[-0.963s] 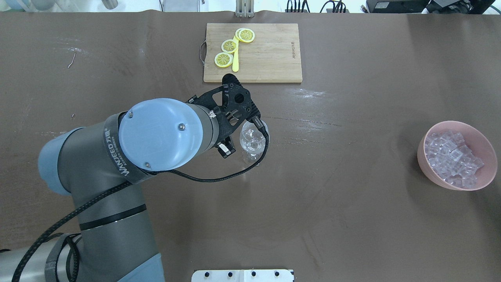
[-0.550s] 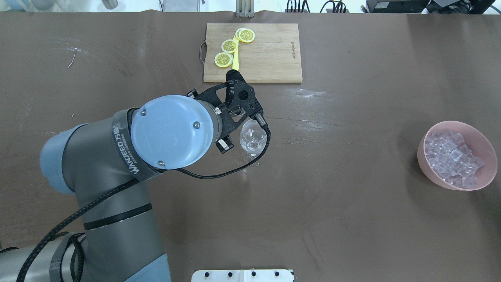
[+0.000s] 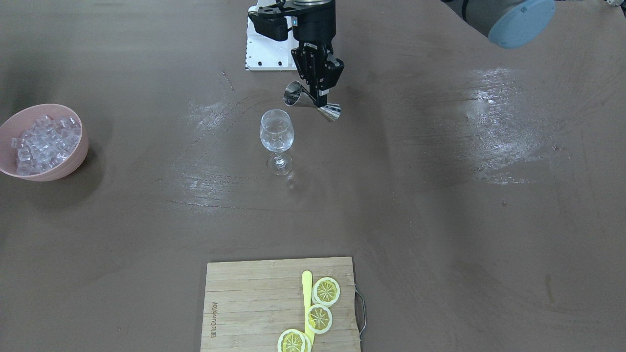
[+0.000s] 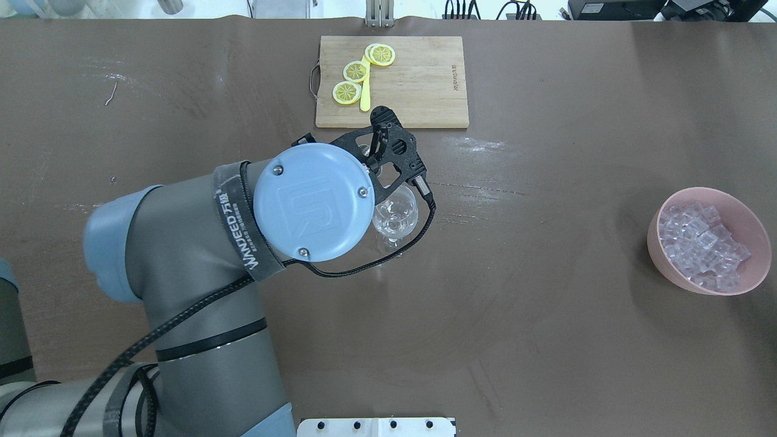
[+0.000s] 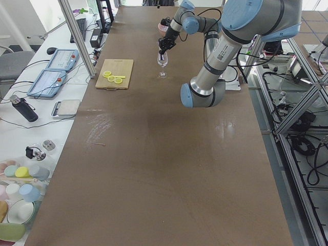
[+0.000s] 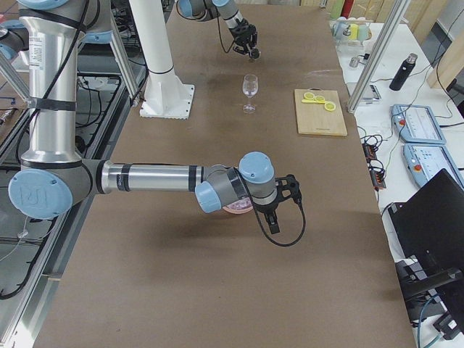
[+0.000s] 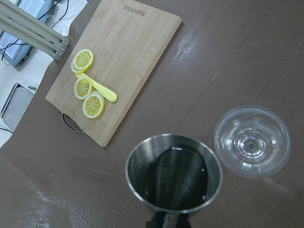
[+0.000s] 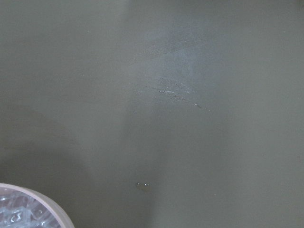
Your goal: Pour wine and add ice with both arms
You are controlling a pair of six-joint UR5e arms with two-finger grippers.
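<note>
A clear wine glass (image 3: 277, 133) stands upright mid-table, its bowl (image 4: 396, 215) partly under my left wrist. My left gripper (image 3: 320, 100) is shut on a steel jigger (image 3: 312, 103), which is tilted with its open mouth toward the glass, just above and beside the rim. In the left wrist view the jigger (image 7: 174, 178) looks dark inside, next to the glass (image 7: 251, 140). The ice (image 4: 703, 243) fills a pink bowl (image 4: 668, 267) at the table's right. My right gripper (image 6: 281, 206) hovers by that bowl; whether it is open or shut I cannot tell.
A wooden cutting board (image 4: 419, 85) with three lemon slices (image 4: 356, 71) and a yellow knife lies at the table's far edge. A white base plate (image 4: 376, 427) sits at the near edge. Wet streaks mark the brown table (image 3: 489, 112).
My left wrist has swung to the right and a little toward the board, turning the gripper and jigger beside the glass. The glass and bowl have not moved.
</note>
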